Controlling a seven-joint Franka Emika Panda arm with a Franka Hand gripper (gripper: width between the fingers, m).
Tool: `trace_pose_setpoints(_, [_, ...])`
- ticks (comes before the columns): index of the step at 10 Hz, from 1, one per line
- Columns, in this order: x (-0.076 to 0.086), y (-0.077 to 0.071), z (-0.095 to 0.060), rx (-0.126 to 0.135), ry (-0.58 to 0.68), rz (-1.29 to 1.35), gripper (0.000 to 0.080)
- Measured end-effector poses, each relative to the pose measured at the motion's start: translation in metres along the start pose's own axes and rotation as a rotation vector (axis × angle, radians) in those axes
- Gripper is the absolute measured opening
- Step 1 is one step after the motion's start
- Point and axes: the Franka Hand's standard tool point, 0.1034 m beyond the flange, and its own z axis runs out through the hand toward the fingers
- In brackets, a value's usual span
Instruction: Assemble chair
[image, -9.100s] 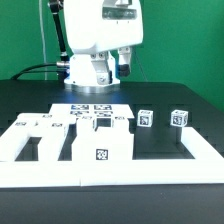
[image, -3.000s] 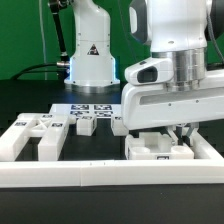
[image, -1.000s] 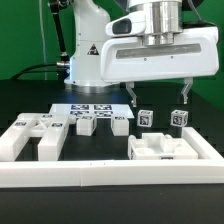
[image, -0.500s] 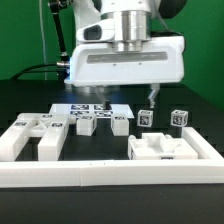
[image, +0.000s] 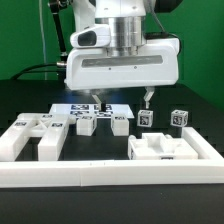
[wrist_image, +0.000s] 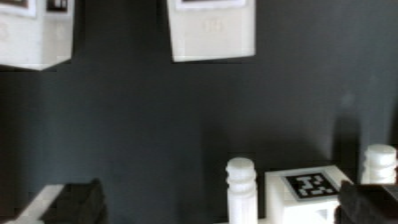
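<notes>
The chair's parts lie loose on the black table. A flat white panel (image: 163, 148) rests in the corner at the exterior view's right. Two small tagged cubes (image: 146, 118) (image: 179, 117) stand behind it. Two low tagged blocks (image: 87, 124) (image: 120, 124) sit in the middle, and larger blocky pieces (image: 35, 135) lie at the left. My gripper (image: 120, 100) hangs open just above the two middle blocks, holding nothing. In the wrist view the gripper (wrist_image: 224, 203) is open around a white turned post (wrist_image: 242, 190) beside a tagged block (wrist_image: 315, 188).
The marker board (image: 90, 109) lies behind the middle blocks, under the hand. A long white border rail (image: 110, 176) runs along the front and up the right side. The arm's white base (image: 90, 62) stands at the back. Two more white pieces (wrist_image: 36, 40) (wrist_image: 214, 30) show in the wrist view.
The open gripper has travelled from above the right-hand cubes toward the exterior view's left and come down a little over the middle blocks. The flat white panel has moved from the front middle into the right-hand corner.
</notes>
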Motion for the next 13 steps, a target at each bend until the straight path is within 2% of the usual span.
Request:
trace_pose_setpoints(1, [-0.007, 0.008, 0.005, 0.010, -0.089, 0.008, 0.0649])
trace_pose_setpoints(2, [-0.014, 0.011, 0.009, 0.025, -0.197, 0.022, 0.0649])
trace_pose_setpoints(5, [-0.017, 0.005, 0.012, 0.057, -0.395, 0.019, 0.0649])
trace_pose_setpoints(8, [-0.023, 0.000, 0.018, 0.056, -0.559, 0.033, 0.0649])
trace_pose_setpoints(10, [-0.027, -0.002, 0.021, 0.069, -0.683, 0.032, 0.0649])
trace_pose_setpoints(12, [-0.024, -0.002, 0.023, 0.067, -0.676, 0.035, 0.0649])
trace_pose_setpoints(13, [-0.026, -0.001, 0.026, 0.052, -0.679, 0.062, 0.0649])
